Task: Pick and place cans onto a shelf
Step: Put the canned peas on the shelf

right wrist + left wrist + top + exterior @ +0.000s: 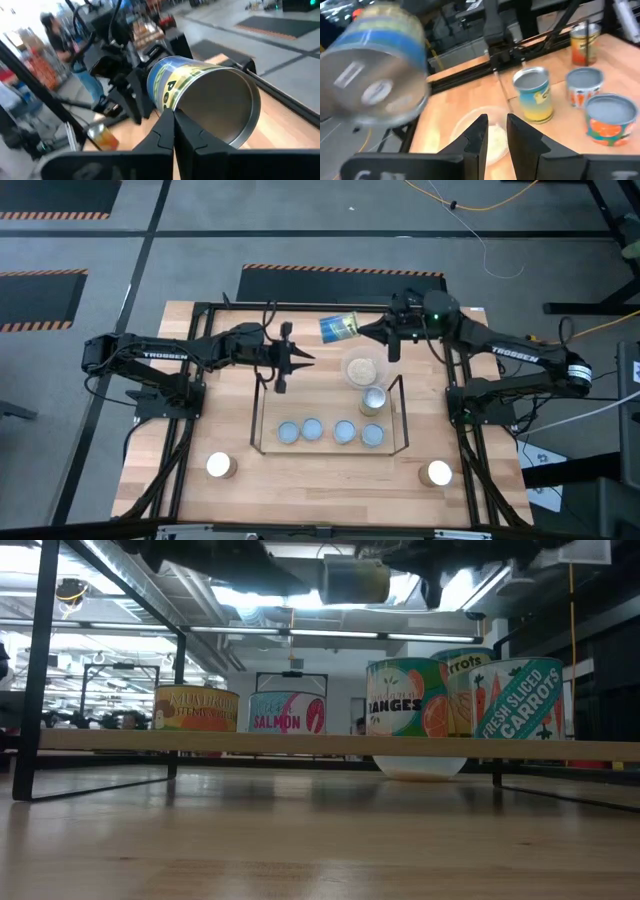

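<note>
My right gripper (372, 330) is shut on a blue-and-yellow can (338, 327) held in the air beyond the shelf's far side; the can also shows in the right wrist view (200, 95) and at the top of the low view (355, 580). My left gripper (300, 360) hovers left of the clear dish (362, 369), its fingers a little apart and empty (497, 132). The black rod shelf (258, 415) carries several upright cans (345, 431). Two more cans stand on the table at the near left (221, 466) and near right (438, 473). My right gripper pinches the rim of the can's shiny end (176, 109) between its two fingers, which stand almost together. The fingers come roughly level from the table's right. The can lies on its side, slightly tilted, lifted clear of table and shelf.
The clear dish with tan contents (490, 135) sits on the table just beyond the shelf's far edge. The black frame (190, 380) runs around the table. A person stands in the room beyond (55, 35). Bare wood lies in front of the shelf (330, 480).
</note>
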Motion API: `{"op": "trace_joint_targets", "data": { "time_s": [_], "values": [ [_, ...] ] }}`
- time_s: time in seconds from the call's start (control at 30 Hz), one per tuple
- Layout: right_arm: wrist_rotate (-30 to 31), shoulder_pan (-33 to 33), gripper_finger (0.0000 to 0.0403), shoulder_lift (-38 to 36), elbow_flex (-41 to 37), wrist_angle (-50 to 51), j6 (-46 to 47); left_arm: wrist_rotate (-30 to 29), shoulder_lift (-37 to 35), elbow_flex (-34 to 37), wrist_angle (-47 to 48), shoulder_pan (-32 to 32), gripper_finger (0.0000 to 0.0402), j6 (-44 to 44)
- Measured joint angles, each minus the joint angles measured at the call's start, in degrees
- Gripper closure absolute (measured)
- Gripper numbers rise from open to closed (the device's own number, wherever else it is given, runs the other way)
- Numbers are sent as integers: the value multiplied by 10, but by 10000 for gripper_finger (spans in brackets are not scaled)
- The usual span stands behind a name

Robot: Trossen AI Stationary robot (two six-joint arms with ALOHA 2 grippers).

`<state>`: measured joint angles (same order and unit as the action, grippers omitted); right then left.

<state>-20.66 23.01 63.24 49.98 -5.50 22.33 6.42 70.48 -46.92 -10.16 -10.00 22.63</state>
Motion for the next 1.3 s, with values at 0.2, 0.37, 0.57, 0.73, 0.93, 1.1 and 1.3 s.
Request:
{"op": "trace_joint_targets", "data": {
  "time_s": [0.2,0.37,0.57,0.73,0.93,1.1,1.3],
  "values": [
    [38,-21,403,1,124,229,-90,-85,0,0,6,0,347,-1],
    [75,-51,403,17,204,358,-110,-199,0,0,6,0,355,-2],
    [100,-94,403,63,276,439,-125,-323,0,0,7,0,364,-2],
    [113,-127,403,126,320,481,-151,-370,0,0,7,0,369,-2],
    [92,-165,403,205,345,483,-180,-372,0,0,13,0,365,-2],
    [61,-189,403,249,346,493,-184,-373,0,0,30,0,370,-15],
    [60,-211,403,282,346,549,-185,-373,0,0,49,0,376,-16]
  ]
}}
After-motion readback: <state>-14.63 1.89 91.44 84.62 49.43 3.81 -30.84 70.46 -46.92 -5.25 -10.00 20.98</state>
